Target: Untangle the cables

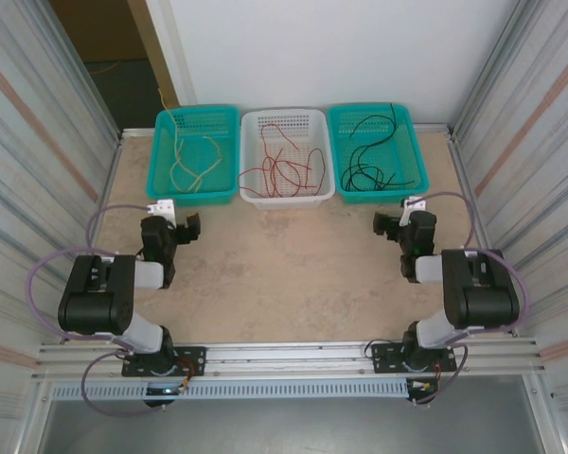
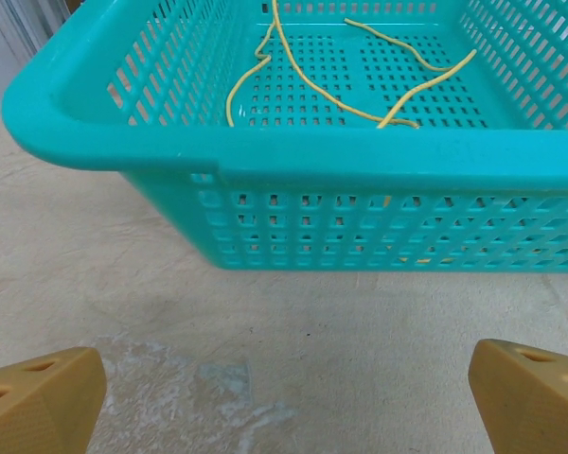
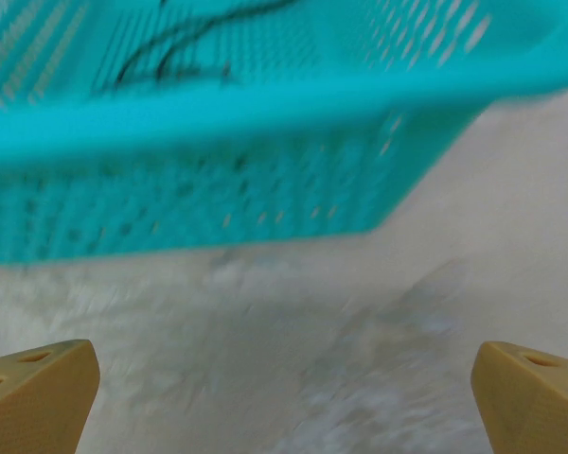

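Three baskets line the table's far edge. The pale yellow cables [image 1: 191, 168] [image 2: 360, 66] lie in the left teal basket [image 1: 163, 180] [image 2: 265, 156]. Red cables [image 1: 286, 165] fill the white middle basket [image 1: 252, 194]. Black cables [image 1: 364, 161] [image 3: 180, 43] rest in the right teal basket [image 1: 418, 168] [image 3: 218, 113]. My left gripper [image 1: 184, 227] [image 2: 289, 397] hovers open just in front of the left basket, with nothing between its fingers. In front of the right basket my right gripper [image 1: 390, 225] [image 3: 284, 397] is likewise open and holds nothing; its view is blurred.
Corrugated metal walls close in the table on the left and right. A white wall stands behind the baskets. Bare beige tabletop [image 1: 293, 274] stretches between the arms. An aluminium rail [image 1: 293, 355] runs along the near edge under the arm bases.
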Robot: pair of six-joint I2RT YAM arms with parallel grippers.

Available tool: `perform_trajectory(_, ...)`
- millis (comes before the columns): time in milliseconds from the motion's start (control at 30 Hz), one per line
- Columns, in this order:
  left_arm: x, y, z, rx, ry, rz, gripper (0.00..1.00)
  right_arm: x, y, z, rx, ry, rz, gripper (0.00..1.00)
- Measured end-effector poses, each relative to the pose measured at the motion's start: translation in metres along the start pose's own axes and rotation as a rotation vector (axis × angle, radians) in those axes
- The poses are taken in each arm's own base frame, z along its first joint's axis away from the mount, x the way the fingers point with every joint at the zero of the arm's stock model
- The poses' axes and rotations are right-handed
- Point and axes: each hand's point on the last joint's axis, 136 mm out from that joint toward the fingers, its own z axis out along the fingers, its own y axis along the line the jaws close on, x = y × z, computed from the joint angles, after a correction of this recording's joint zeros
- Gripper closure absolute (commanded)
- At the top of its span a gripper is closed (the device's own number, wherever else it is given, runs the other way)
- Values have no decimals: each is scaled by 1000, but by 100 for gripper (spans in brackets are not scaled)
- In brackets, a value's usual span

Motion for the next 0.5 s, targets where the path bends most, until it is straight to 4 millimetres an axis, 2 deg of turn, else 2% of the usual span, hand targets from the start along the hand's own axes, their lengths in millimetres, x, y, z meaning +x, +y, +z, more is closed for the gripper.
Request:
perform_trajectory(100, -1, -2, 0, 9, 0, 0, 1, 6, -14, 4, 33, 24, 23, 1)
perform_trajectory(233, -4, -5, 2, 3, 2, 24, 1, -6, -11, 5, 26, -12, 20, 1)
perform_trajectory(367, -6, -14, 2, 14, -2, 49, 1, -7, -10, 5, 25, -13, 20, 1)
perform_trajectory(500, -6, -12, 2, 3, -2, 56, 1, -7, -10, 5, 26, -13, 20, 1)
